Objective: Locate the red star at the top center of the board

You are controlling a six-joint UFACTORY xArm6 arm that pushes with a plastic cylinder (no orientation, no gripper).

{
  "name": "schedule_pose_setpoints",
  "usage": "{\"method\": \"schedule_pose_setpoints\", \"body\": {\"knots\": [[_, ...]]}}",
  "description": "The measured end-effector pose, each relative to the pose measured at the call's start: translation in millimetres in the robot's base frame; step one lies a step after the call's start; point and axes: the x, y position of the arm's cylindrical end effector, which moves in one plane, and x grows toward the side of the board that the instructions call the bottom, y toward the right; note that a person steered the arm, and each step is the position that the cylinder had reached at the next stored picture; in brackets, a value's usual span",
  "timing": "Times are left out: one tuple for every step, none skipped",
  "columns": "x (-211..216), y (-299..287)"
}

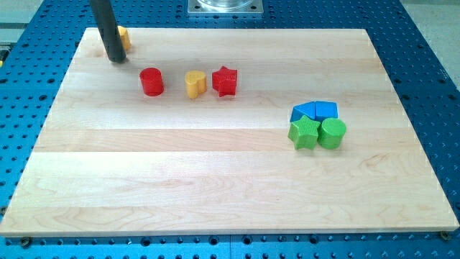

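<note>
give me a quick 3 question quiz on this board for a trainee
1. True or false: my tip touches the red star-shaped block.
2. Which block sits directly left of the red star in the view? A) yellow heart-shaped block B) green cylinder block C) blue blocks
3. Fill in: the yellow block behind the rod lies at the wooden board's top ____ corner.

Key: 1 false; 2 A; 3 left.

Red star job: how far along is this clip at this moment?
Done: nothing visibly; the red star sits near the top centre, beside the yellow heart. In hand: my tip rests at the board's top left beside a partly hidden yellow block. Left: crossing past the red cylinder to the star.
</note>
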Motion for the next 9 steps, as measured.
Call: {"method": "schedule_pose_setpoints", "body": {"knots": [[0,1],[-2,1],[-2,1],[2,5],[13,13],[42,55],[61,71],[36,102],[3,189]]}}
